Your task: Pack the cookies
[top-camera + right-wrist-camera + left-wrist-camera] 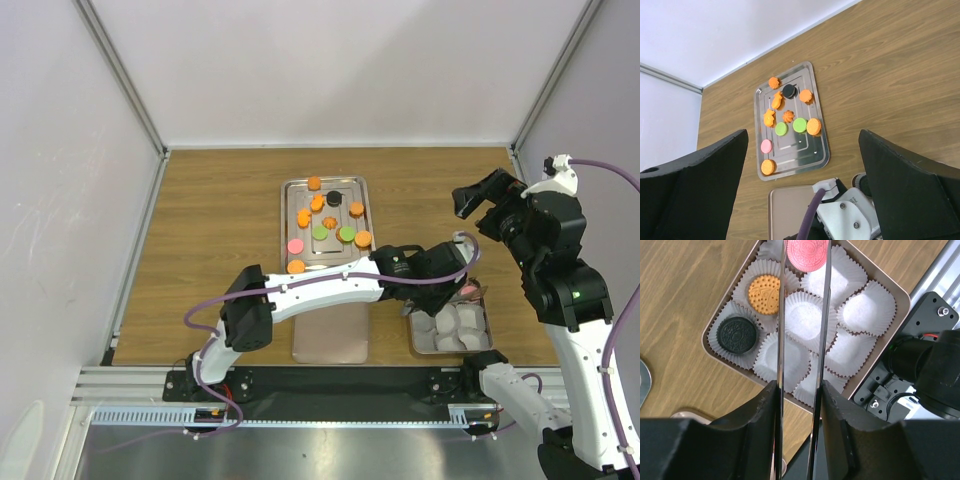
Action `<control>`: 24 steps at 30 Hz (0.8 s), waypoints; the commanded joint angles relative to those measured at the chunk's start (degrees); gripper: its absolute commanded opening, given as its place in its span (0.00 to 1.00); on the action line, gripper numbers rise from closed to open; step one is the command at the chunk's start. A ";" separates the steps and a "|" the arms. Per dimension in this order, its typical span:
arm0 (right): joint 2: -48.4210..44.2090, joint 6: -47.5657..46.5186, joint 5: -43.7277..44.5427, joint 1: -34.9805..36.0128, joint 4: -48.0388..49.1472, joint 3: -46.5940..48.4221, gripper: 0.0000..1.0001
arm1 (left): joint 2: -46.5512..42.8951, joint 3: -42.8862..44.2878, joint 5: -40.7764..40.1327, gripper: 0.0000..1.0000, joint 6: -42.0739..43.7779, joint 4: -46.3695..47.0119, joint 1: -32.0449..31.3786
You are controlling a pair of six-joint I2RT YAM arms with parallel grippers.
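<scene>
Several cookies lie on the steel tray: orange ones, two green, one pink, one black. My left gripper is shut on a pink cookie, held between its thin blades over the far edge of the small square box. In that box an orange cookie and a black cookie sit in paper cups. The same pink cookie shows at the box's far edge from above. My right gripper is raised at the right, open and holding nothing.
The other pale paper cups in the box hold nothing. A tan flat lid lies on the table between the tray and the arm bases. The right wrist view looks down on the tray and the lid.
</scene>
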 commanded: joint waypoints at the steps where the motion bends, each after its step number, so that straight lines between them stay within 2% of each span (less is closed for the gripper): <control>1: -0.09 -0.45 -0.69 0.15 0.58 1.48 1.00 | 0.36 3.80 -0.19 0.42 1.38 2.53 -0.07; 24: -0.80 -0.02 -3.24 0.23 1.37 -0.45 1.00 | 1.95 4.50 -2.91 0.48 1.38 2.53 -0.07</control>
